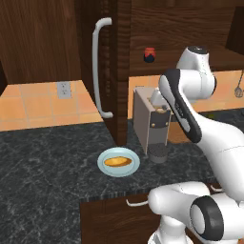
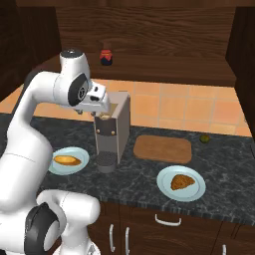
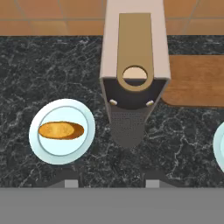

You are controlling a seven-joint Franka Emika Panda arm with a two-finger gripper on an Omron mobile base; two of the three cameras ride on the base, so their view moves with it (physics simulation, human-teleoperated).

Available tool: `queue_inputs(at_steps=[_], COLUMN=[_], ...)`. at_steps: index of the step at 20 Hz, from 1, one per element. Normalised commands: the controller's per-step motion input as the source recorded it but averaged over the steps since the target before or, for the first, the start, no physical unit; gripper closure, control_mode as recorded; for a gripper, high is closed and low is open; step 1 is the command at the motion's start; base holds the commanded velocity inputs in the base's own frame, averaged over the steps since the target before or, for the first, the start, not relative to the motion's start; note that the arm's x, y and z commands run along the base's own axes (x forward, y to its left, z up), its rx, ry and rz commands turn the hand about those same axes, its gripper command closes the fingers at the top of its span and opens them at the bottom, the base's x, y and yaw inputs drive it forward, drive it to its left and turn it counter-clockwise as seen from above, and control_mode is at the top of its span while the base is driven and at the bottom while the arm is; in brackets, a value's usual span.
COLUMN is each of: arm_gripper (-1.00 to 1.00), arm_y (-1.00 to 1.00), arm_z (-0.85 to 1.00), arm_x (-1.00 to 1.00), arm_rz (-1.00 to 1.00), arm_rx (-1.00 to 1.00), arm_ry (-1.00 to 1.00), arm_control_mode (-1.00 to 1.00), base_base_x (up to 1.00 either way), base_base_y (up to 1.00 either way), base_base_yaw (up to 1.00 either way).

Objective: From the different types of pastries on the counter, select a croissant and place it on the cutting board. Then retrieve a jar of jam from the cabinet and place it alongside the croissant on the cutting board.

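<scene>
Non-task stuff: grey-beige coffee machine (image 2: 113,130) upright on the stone top, tan panel on top with a round opening, dark drip tray at its foot. Pale blue plate (image 1: 102,165) just left of it, second pale blue plate (image 2: 164,187) further right. Small dark green round item (image 2: 204,138) near the orange tiled backsplash (image 2: 199,107). Wall outlet (image 1: 63,89) on the tiles. Tall dark panel with white handle (image 1: 98,66). Whisk (image 1: 238,88) at far right edge.

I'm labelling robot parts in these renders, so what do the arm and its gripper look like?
The arm is made of glossy white, rounded, bulging links with dark grey to black bands and round caps at the joints. No cables are visible on it. In the hand view the gripper shows as two small dark grey finger tips with paler square ends.
</scene>
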Motion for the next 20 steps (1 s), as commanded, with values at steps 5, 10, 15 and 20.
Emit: queue_inputs(at_steps=[5, 10, 15, 20], arm_gripper=[-1.00, -1.00, -1.00, -1.00], arm_y=[-0.55, -1.00, -1.00, -1.00], arm_z=[-0.16, -0.75, -1.00, -0.89], arm_x=[-0.27, 0.00, 0.00, 0.14], arm_rz=[-0.08, -0.25, -0.28, -0.16], arm_rx=[0.14, 0.14, -0.02, -0.02], arm_ry=[-0.05, 0.04, 0.06, 0.09], arm_control_mode=[-1.00, -1.00, -1.00, -1.00], base_base_x=[0.00, 0.00, 0.00, 0.00], base_base_y=[0.00, 0.00, 0.00, 0.00], base_base_yaw=[0.00, 0.00, 0.00, 0.00])
